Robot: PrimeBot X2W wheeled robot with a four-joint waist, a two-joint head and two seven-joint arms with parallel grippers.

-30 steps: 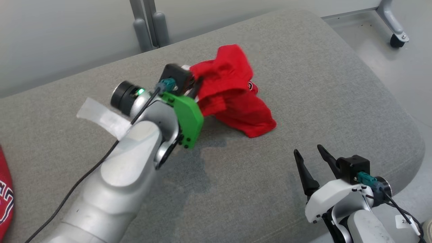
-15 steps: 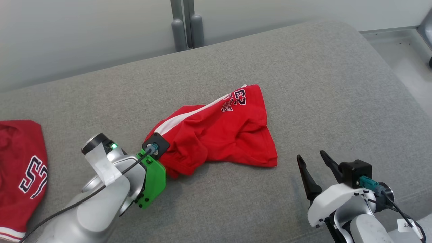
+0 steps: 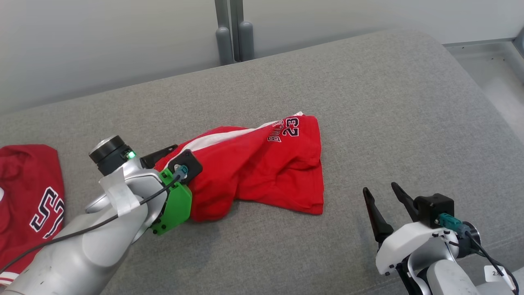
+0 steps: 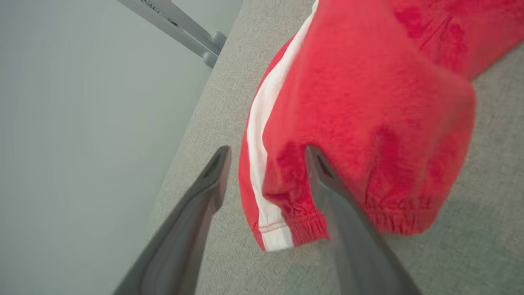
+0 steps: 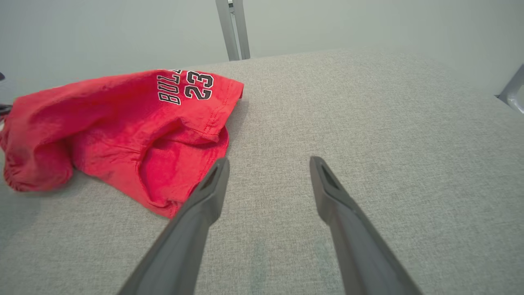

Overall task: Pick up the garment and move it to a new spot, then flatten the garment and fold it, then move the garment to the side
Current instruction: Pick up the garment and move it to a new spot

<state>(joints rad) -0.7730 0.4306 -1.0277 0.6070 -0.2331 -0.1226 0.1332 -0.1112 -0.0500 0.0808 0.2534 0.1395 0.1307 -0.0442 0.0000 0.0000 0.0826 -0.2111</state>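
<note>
Two arms reach low — left gripper spread astride the waistband of the red shorts, right gripper open, pointing forward.

Free room on the right
I see bare bench ahead of the right hand; the garment blocks the middle, a second red jersey the left edge.

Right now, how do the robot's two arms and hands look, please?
The left arm is silver, with a green plate, white tape, a black cable and a small green light. The right arm has a white shell and a black block with a teal plug. The left hand and the right hand each have two long, dark, tapered fingers.
</note>
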